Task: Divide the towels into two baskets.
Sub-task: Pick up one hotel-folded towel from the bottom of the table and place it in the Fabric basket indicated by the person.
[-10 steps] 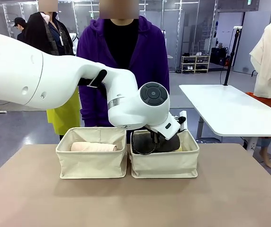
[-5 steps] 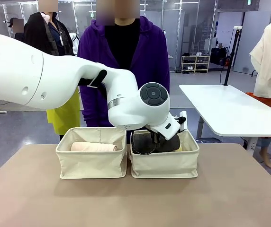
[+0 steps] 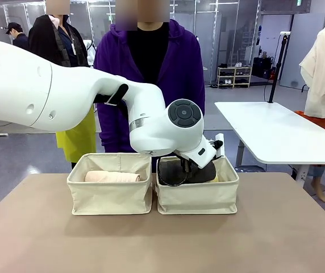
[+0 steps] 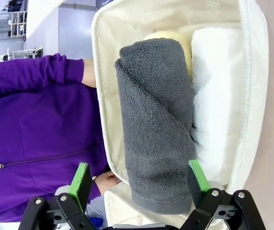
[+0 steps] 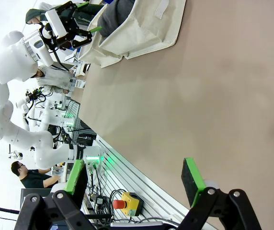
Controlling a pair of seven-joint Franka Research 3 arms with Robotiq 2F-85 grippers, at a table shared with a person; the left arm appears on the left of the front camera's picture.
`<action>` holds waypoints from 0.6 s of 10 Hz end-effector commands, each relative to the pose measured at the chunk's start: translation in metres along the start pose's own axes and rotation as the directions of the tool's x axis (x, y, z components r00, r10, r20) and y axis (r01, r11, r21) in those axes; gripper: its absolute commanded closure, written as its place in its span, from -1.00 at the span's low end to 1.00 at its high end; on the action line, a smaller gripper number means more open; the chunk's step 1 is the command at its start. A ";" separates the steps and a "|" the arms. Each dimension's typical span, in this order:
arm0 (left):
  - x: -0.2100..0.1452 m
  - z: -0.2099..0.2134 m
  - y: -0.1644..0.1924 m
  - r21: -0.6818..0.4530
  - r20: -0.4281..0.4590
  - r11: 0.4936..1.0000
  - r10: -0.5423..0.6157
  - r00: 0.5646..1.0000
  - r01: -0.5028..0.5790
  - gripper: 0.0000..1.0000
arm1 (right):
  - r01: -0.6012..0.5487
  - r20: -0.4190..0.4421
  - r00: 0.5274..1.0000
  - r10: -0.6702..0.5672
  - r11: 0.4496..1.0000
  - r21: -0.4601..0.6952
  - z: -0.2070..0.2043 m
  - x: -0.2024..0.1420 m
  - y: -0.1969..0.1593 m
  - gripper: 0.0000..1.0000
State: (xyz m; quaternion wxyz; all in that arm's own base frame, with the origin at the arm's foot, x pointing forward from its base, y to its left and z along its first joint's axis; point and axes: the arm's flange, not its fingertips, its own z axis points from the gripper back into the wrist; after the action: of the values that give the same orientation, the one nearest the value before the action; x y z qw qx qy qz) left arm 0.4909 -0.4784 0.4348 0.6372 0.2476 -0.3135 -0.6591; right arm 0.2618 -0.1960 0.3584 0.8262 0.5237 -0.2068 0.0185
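Note:
Two cream baskets stand side by side at the table's far edge. The left basket (image 3: 110,196) holds the pale pink towel (image 3: 112,177). The right basket (image 3: 196,196) (image 4: 255,96) holds the dark grey towel (image 4: 156,129) on top, with the white towel (image 4: 218,105) beside it and the yellow towel (image 4: 168,37) under its far end. My left gripper (image 4: 140,176) hangs open over the grey towel's near end, pads either side of it with a gap on one side. My right gripper (image 5: 134,175) is open above bare tabletop, away from the baskets.
A person in a purple hoodie (image 3: 148,79) stands right behind the baskets, one hand (image 4: 106,181) near the right basket's far wall. My left arm (image 3: 66,91) spans the scene above the left basket. The near tabletop (image 3: 162,244) is bare.

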 end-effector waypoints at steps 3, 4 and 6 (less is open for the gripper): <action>-0.020 0.049 0.020 0.012 -0.057 0.989 0.149 0.987 -0.148 -1.00 | 0.011 0.009 1.000 -0.011 1.000 0.005 0.001 0.000 0.005 -0.99; -0.033 0.071 0.018 -0.002 -0.063 0.981 0.194 0.979 -0.195 -1.00 | 0.011 0.009 1.000 -0.011 1.000 0.005 0.001 0.000 0.005 -0.99; -0.068 0.118 0.013 -0.086 -0.044 0.935 0.340 0.939 -0.343 -1.00 | 0.011 0.009 1.000 -0.011 1.000 0.005 0.001 0.000 0.005 -0.99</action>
State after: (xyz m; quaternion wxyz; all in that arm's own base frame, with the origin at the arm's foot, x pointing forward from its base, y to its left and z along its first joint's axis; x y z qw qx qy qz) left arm 0.4477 -0.4308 0.5152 0.7246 0.2054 -0.3138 -0.5782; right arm 0.2617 -0.1962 0.3584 0.8262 0.5236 -0.2070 0.0184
